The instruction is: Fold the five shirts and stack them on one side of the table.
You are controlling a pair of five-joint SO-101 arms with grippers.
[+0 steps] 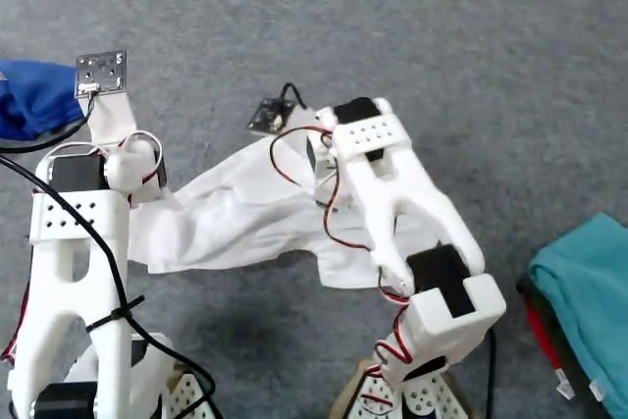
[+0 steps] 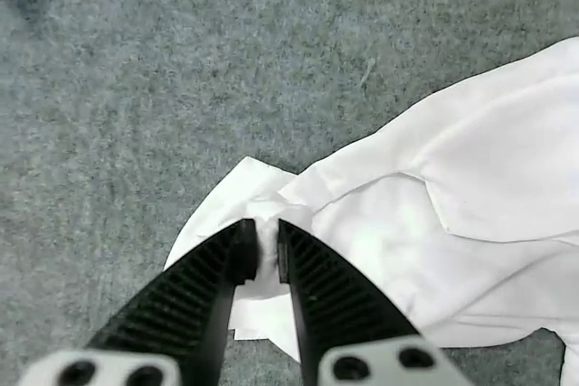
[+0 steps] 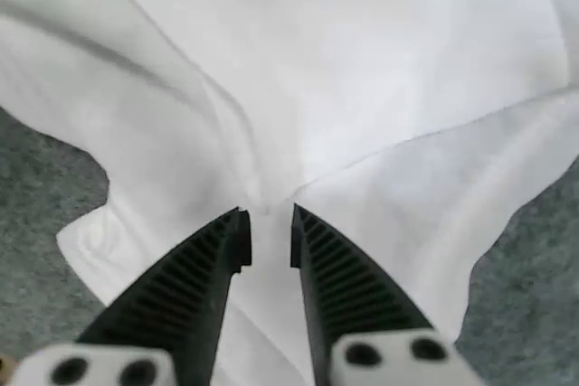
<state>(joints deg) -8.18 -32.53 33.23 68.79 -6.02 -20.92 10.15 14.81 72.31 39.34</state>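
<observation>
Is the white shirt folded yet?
No: the white shirt lies rumpled and stretched on the table, pinched by the left gripper, with the right gripper part open over it.

The high view hangs above the desk [image 1: 491, 46] and looks steeply down, with the arms' bases at its near edge. It is far enough off to take in the whole white shirt [image 1: 235, 223]. Each wrist view sits just behind its own jaws and looks along them down at the cloth from close by, the right one closer. All three share the white shirt. The high and left wrist views also share a blue shirt [image 1: 34, 95].
</observation>
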